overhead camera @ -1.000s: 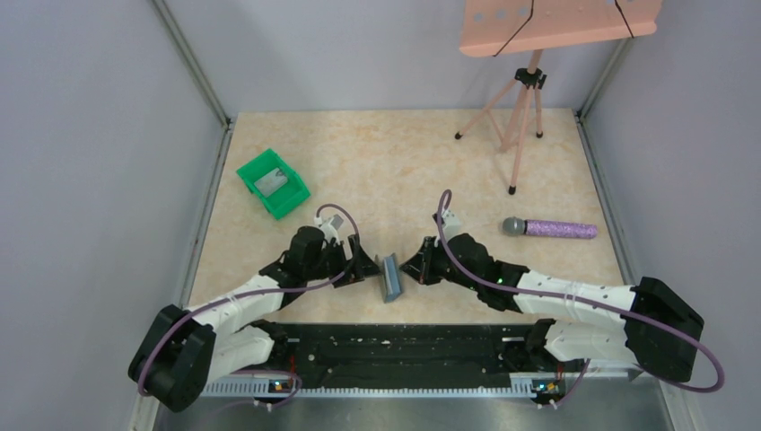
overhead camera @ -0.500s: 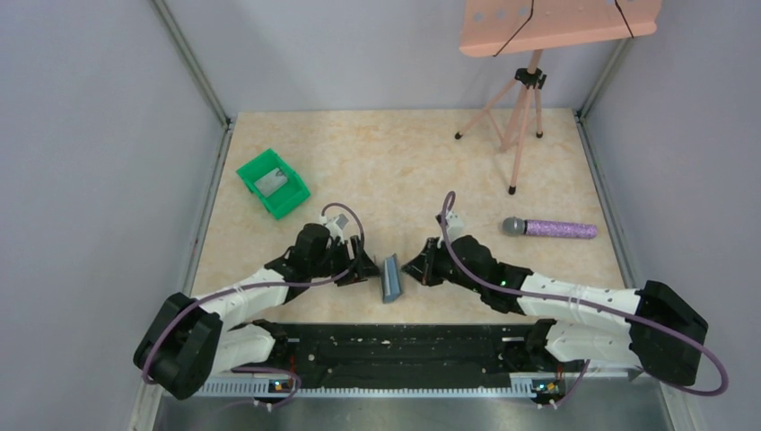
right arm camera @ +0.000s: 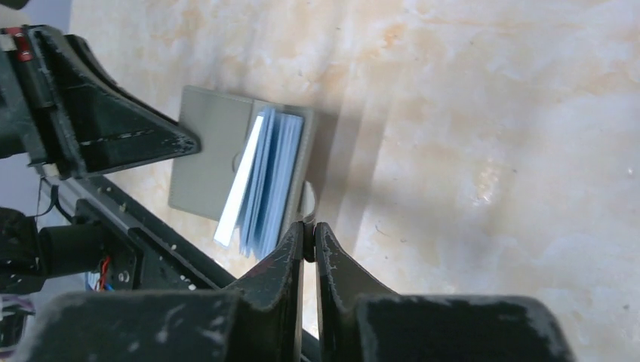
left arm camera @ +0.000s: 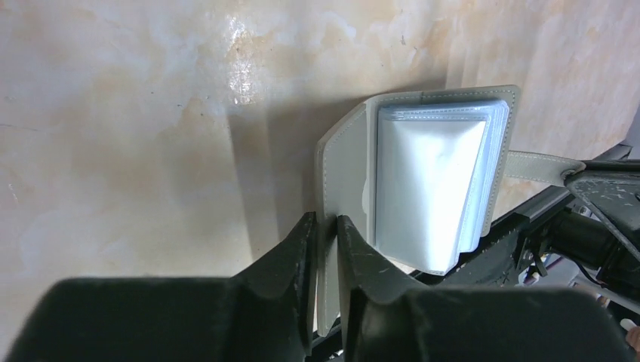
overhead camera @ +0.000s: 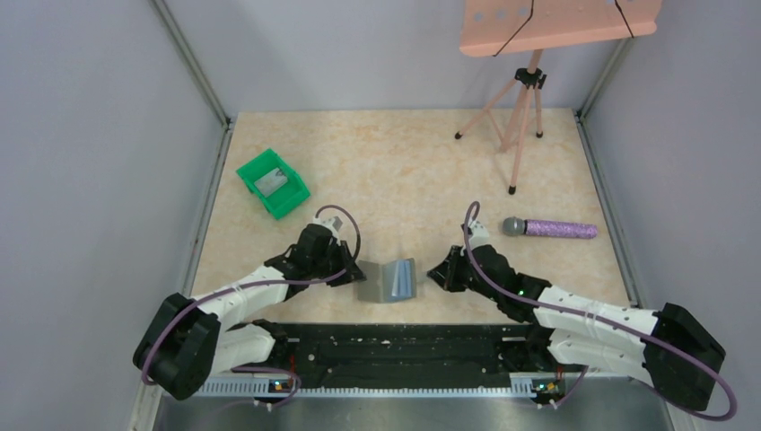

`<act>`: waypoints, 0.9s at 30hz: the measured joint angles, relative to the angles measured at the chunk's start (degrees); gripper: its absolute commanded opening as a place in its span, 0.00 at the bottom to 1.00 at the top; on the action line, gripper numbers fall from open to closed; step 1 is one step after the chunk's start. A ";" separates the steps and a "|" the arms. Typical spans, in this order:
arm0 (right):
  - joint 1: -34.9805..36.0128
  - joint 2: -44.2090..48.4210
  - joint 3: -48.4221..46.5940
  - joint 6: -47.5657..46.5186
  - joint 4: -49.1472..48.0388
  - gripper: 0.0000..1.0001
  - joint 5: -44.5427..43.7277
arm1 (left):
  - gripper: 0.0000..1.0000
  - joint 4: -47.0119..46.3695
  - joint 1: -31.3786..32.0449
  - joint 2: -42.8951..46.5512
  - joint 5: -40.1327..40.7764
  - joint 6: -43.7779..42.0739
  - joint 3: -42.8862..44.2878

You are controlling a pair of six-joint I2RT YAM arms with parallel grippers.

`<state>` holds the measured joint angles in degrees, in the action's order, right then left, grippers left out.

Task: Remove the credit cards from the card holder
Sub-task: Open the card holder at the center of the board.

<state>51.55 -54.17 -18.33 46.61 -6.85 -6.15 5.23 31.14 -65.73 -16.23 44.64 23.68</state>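
Note:
The grey card holder [overhead camera: 388, 280] lies spread open on the table between my two grippers. In the left wrist view the card holder [left arm camera: 343, 158] shows a stack of clear blue-tinted sleeves [left arm camera: 426, 188]; the credit cards cannot be told apart from the sleeves. My left gripper [left arm camera: 325, 220] is shut on the edge of the left cover. My right gripper [right arm camera: 309, 226] is shut on the small strap tab [right arm camera: 308, 197] at the right cover's edge. From above, the left gripper [overhead camera: 356, 274] and the right gripper [overhead camera: 433, 274] sit at the holder's two sides.
A green plastic bin [overhead camera: 272, 182] with a grey item in it stands at the back left. A purple-handled microphone [overhead camera: 549, 228] lies to the right. A pink tripod stand [overhead camera: 520, 99] is at the back right. The black base rail [overhead camera: 395, 346] runs just in front of the holder.
The holder stood on edge, nearly folded; now it is spread open. My left gripper closed on its left cover, and my right gripper moved right with the tab.

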 measured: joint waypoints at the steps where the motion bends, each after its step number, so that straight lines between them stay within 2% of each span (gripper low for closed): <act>1: -0.22 0.17 0.31 0.13 0.35 0.17 -0.02 | 0.16 0.09 0.00 0.00 0.20 -0.07 0.00; 7: -0.70 0.90 0.13 0.11 2.91 0.34 0.07 | 0.13 -0.02 0.00 -0.26 0.20 -0.33 0.00; 10: -0.72 1.53 -1.57 0.11 6.08 0.40 0.72 | 0.19 -0.04 0.00 -0.68 0.20 -0.48 0.00; 13: -0.72 2.73 -4.02 0.11 8.24 0.46 2.01 | 0.19 -0.02 0.00 -0.72 0.22 -0.70 0.00; 17: -0.72 4.24 -7.48 0.13 9.79 0.51 3.78 | 0.24 -0.02 0.00 -0.72 0.17 -0.68 0.00; 21: -0.72 4.31 -9.51 0.22 9.51 0.51 5.29 | 0.31 -0.02 0.00 -0.72 0.00 -0.68 0.00; 27: -0.72 -2.19 -9.31 1.97 4.35 0.53 9.03 | 0.28 0.04 0.04 0.13 0.02 -0.57 -0.02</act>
<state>50.83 -56.36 -27.64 48.58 -2.50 2.87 5.28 31.18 -65.60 -16.21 44.07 23.66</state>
